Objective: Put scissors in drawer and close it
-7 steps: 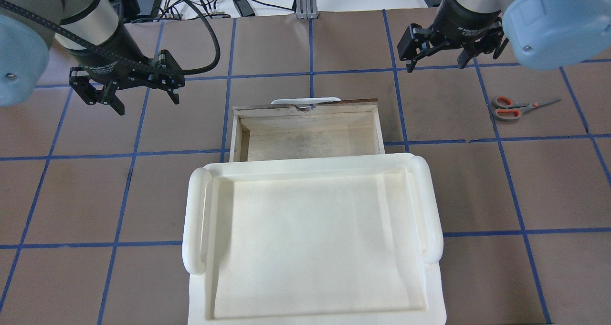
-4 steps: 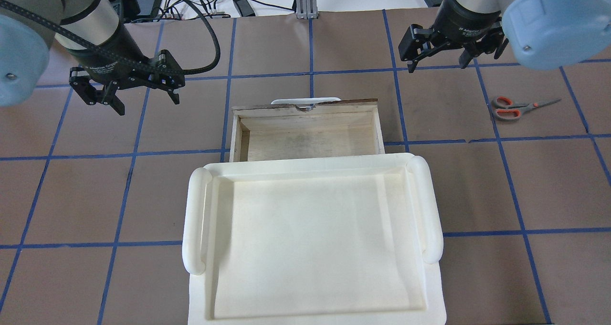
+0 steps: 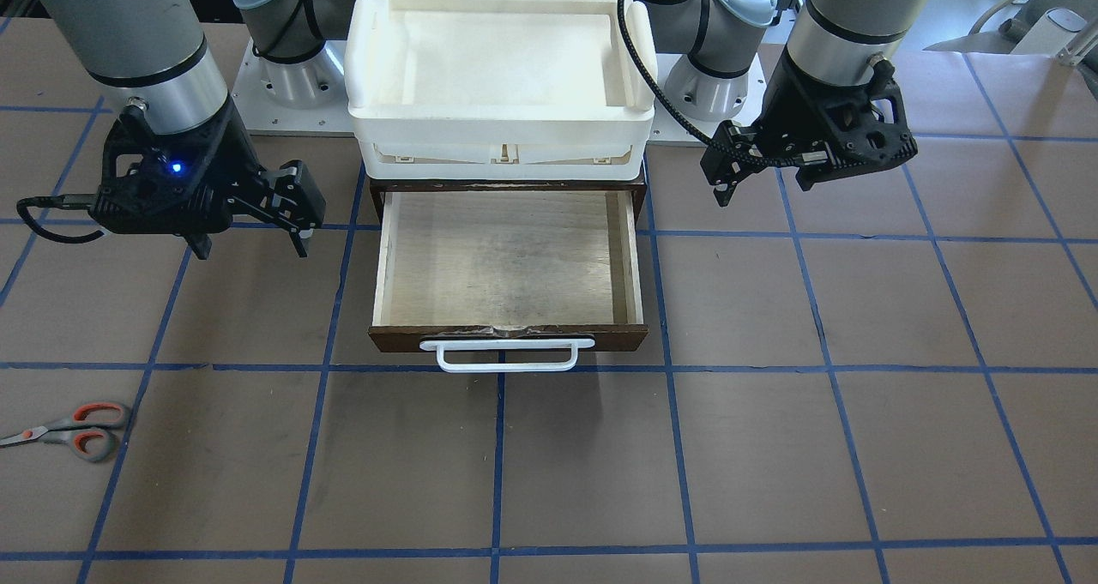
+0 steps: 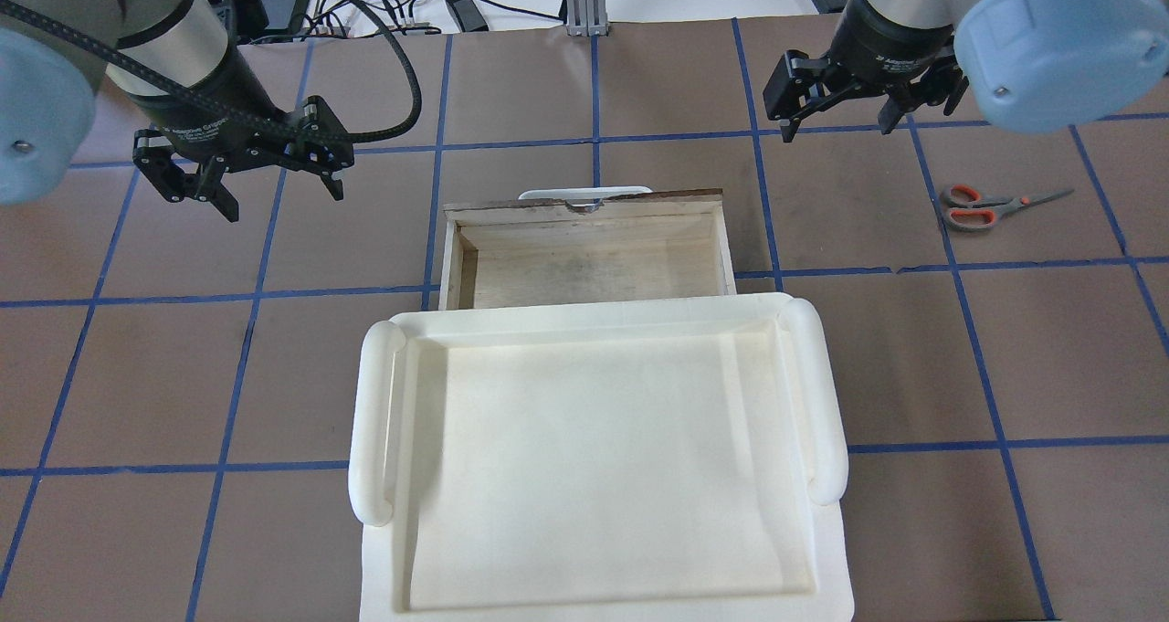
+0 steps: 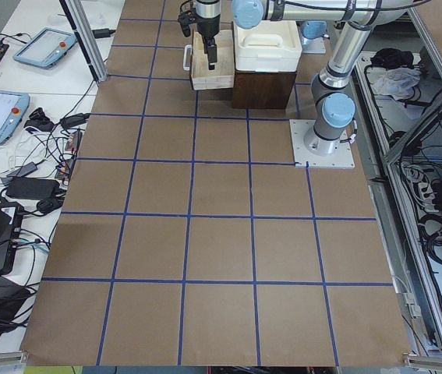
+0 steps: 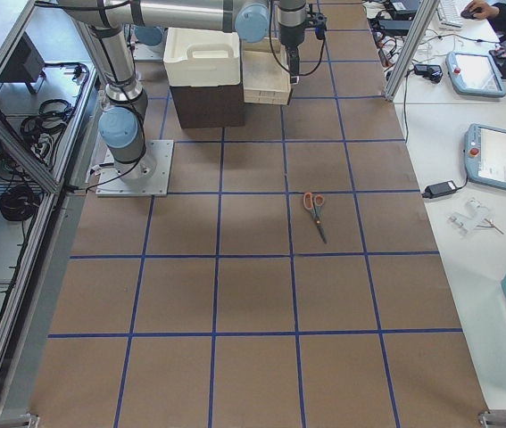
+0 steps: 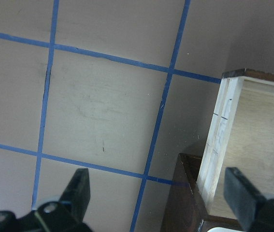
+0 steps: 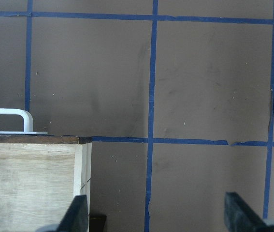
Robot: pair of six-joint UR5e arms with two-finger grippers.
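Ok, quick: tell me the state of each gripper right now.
Left gripper: open, holding nothing.
Right gripper: open, holding nothing; the scissors lie on the table, apart from it.

The drawer [image 4: 449, 258] juts open from under the bin [image 4: 594, 321] at mid-worktop [image 4: 183, 375]. The scissors [image 4: 991, 207] lie on the worktop, well off to the drawer's right. The left gripper [image 4: 282, 201] hangs left of the drawer. The right gripper [image 4: 837, 129] hangs between drawer and scissors.
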